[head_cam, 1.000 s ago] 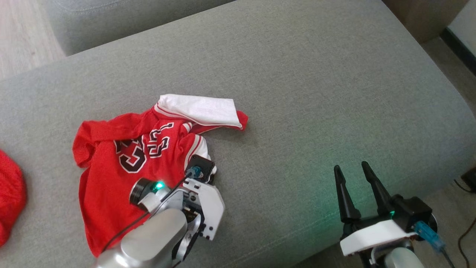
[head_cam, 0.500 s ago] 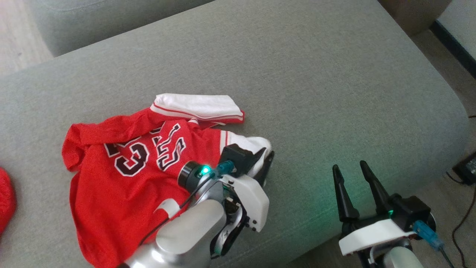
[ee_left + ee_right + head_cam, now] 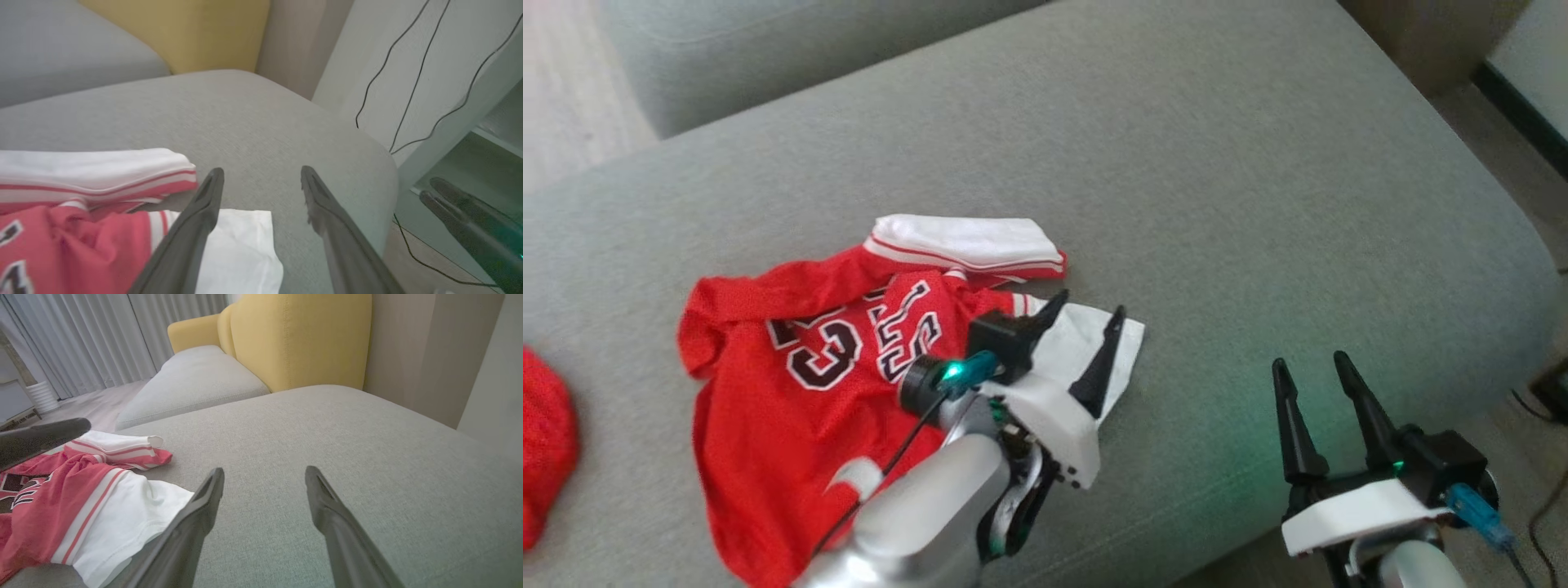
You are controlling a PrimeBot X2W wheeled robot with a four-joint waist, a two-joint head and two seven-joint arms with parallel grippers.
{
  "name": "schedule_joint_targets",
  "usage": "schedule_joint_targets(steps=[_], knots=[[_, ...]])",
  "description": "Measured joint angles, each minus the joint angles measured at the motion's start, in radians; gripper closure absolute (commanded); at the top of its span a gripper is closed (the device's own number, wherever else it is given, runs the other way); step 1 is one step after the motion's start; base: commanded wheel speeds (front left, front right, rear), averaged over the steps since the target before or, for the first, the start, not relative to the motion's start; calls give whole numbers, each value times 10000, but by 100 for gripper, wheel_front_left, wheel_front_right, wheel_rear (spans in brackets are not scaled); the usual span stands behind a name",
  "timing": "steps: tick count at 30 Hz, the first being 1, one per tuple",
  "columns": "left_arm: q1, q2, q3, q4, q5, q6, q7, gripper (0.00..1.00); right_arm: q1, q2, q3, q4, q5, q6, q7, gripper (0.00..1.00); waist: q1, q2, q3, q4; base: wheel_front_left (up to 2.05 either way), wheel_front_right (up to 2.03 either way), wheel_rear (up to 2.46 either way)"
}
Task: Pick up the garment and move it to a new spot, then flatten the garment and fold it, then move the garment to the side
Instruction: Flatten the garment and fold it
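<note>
**Jersey crumpled on the cushion, both pincers empty**

Garment (image 3: 768,425): a red jersey with white sleeves. It lies rumpled on the grey sofa cushion (image 3: 1217,163), at about 8 o'clock from the middle of the head view. The upper sleeve (image 3: 968,238) is doubled over at the jersey's 12 o'clock. The near sleeve (image 3: 1072,343) lies spread out at its 3 o'clock.

The left gripper (image 3: 1088,304) hangs over the near sleeve with its fingers wide apart and nothing between them. The tips do not touch the cloth. The right gripper (image 3: 1308,360) sits at 4 o'clock, well apart from the jersey, also spread and empty.

Handling, as I judge it:
- The cloth looks light, thin and limp, so it should drape and bunch rather than hold a shape.
- It does not look fragile, but it will likely drag along the upholstery instead of lifting cleanly.
- The best holds are probably the striped sleeve trim, the shoulder seams and the bottom hem at 7 o'clock, where the cloth is doubled.
- I would pinch two corners at once to pull it flat.
- A deep pinch may catch both layers.

A second red cloth (image 3: 543,441) lies at the 9 o'clock edge, and I mean to keep clear of it.
</note>
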Motion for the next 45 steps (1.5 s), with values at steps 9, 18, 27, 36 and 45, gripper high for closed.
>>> schedule_joint_targets(steps=[9, 18, 27, 36, 45], knots=[[2516, 1371, 2128, -2525, 1651, 1496, -61, 0, 364, 0, -470, -545, -834, 0, 0, 0, 0, 0, -604, 1016, 0, 0, 0], [5056, 1808, 4098, -3701, 2775, 1647, -59, 0, 650, 2, -951, -729, -1315, 0, 0, 0, 0, 0, -1068, 2530, 0, 0, 0], [6661, 1469, 5570, -3864, 3793, 934, -61, 0, 949, 4, -1356, -268, -1436, 0, 0, 0, 0, 0, -1423, 3727, 0, 0, 0], [7306, 803, 6870, -3622, 4823, 4, -61, 0, 1032, 8, -1279, 184, -1498, 0, 0, 0, 0, 0, -1720, 3971, 0, 0, 0], [7407, 353, 7557, -3584, 5444, -564, -61, 0, 1020, 10, -1101, 408, -1473, 0, 0, 0, 0, 0, -1741, 3884, 0, 0, 0]])
